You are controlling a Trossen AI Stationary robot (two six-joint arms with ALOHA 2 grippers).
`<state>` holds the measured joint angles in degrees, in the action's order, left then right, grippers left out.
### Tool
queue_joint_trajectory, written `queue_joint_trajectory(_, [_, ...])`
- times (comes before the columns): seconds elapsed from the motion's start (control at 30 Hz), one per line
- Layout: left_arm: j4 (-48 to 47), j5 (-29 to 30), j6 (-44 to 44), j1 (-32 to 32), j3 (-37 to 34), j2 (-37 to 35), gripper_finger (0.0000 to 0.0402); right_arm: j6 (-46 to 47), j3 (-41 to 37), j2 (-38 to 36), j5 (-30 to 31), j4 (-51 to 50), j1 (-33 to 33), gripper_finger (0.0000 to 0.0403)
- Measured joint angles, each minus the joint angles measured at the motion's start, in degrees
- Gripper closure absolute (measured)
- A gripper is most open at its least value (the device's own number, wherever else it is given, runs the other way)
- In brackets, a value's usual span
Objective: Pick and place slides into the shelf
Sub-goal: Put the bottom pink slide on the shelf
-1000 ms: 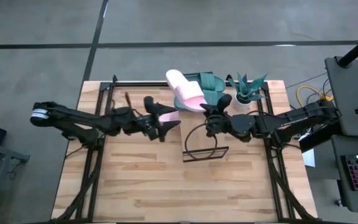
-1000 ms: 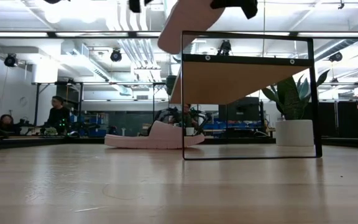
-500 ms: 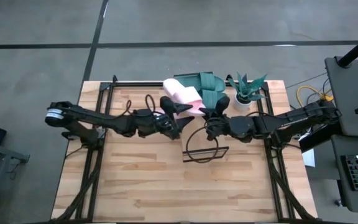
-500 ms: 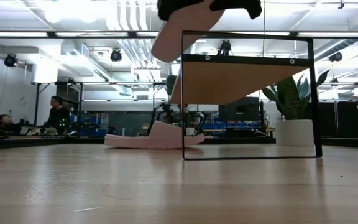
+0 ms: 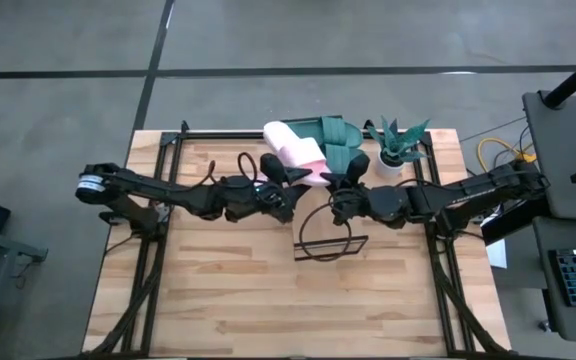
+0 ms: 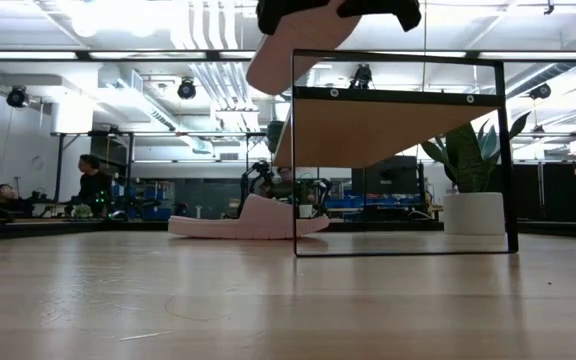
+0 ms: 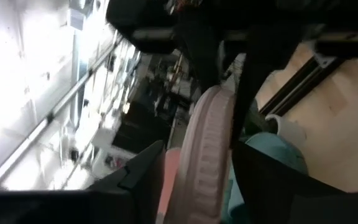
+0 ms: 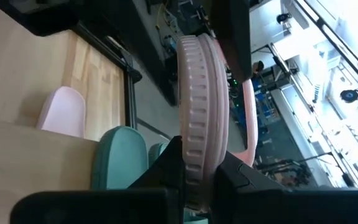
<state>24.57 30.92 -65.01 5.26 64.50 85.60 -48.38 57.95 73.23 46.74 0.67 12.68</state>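
Observation:
One pale pink slide is held in the air by my right gripper. It also shows at the top of the low view, tilted, above the shelf. My right gripper is shut on it and my left gripper is closing on it. The second pink slide lies sole down on the table; the left arm hides it in the high view. The teal pair lies side by side at the far edge. My left gripper is closing on the pink slide's sole with its two fingers, one toward each broad face, coming from the table's left. The slide is clear of the table. My right gripper pinches the sole by its ribbed edge between its two fingers, coming from the table's right. The slide is lifted clear and tilted, its lower end toward the left.
A potted plant stands at the far right, beside the teal slides. A black wire frame stands in the table's middle. People and equipment show in the room beyond the table.
My left gripper has gone toward the table's right, to the pink slide that my right gripper holds up, and now has its fingers around it. The slide has shifted slightly and stays clear of the table. My right gripper has kept still.

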Motion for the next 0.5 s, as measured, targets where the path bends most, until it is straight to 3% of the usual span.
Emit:
queue_joint_trajectory(0.17, [-0.93,2.94,3.03,0.13,0.08,-0.12,0.0283,-0.48,0.0,-0.07,-1.79,1.32,0.67,0.0365])
queue_joint_trajectory(0.33, [-1.35,2.51,3.65,0.65,0.07,-0.28,0.0369,-1.45,0.0,-0.2,-1.9,3.53,0.71,0.0343])
queue_joint_trajectory(0.5, [-1.63,0.6,5.84,1.36,-0.32,-1.35,0.0378,-2.18,0.0,-0.44,-0.78,4.42,2.37,0.0326])
